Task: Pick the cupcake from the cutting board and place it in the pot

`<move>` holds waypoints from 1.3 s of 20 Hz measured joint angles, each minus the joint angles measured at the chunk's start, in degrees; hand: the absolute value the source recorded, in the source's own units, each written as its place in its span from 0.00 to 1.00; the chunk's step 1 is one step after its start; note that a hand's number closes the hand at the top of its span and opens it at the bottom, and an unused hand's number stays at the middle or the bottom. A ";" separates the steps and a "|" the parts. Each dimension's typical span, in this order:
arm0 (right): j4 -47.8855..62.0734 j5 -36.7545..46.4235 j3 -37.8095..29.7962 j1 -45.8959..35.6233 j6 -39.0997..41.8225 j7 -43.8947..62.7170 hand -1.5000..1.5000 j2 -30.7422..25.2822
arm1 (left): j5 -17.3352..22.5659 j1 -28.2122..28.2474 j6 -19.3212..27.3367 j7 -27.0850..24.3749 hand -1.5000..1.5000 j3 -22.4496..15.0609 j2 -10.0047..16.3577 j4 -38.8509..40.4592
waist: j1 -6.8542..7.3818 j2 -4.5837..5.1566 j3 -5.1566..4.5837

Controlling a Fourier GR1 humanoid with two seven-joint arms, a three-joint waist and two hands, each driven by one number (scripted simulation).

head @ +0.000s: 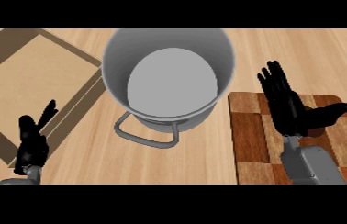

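Hovering my right hand [284,106] over the cutting board [247,136], held flat and open, ready to wrap the cupcake, which I can't see, probably hidden underneath. Pot [122,71] sits empty just beside; left hand [30,145] rests open lower left.

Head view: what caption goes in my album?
Right hand open above the checkered cutting board beside the grey pot; left hand rests lower left.

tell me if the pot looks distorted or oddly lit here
In the head view the pot looks stretched, taller than wide, its far rim cut off at the top; its inner wall is shaded darker than its pale floor, no glare shows, and the right robot hand is a near-black shape over the cutting board.
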 measured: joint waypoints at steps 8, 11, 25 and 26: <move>6.51 14.49 -5.18 -0.96 -18.75 4.93 0.00 -11.17 | -0.09 3.33 -0.78 -2.50 0.50 2.96 4.81 -6.56 | -2.72 -1.31 -0.72; 8.84 21.66 -8.16 -0.10 -31.50 4.38 0.00 -13.73 | 0.43 5.14 -0.01 -1.66 0.50 3.53 5.15 -8.19 | -3.96 -1.54 -0.58; 13.40 50.41 2.85 -0.15 -46.62 31.52 0.00 -15.51 | -1.45 5.47 4.03 4.95 0.50 1.63 6.13 -13.03 | -3.94 -2.42 -0.97; 13.56 51.35 3.53 -0.38 -44.94 34.34 0.00 -16.14 | -1.49 5.60 4.23 5.14 0.50 1.60 6.22 -13.36 | -3.98 -2.45 -1.03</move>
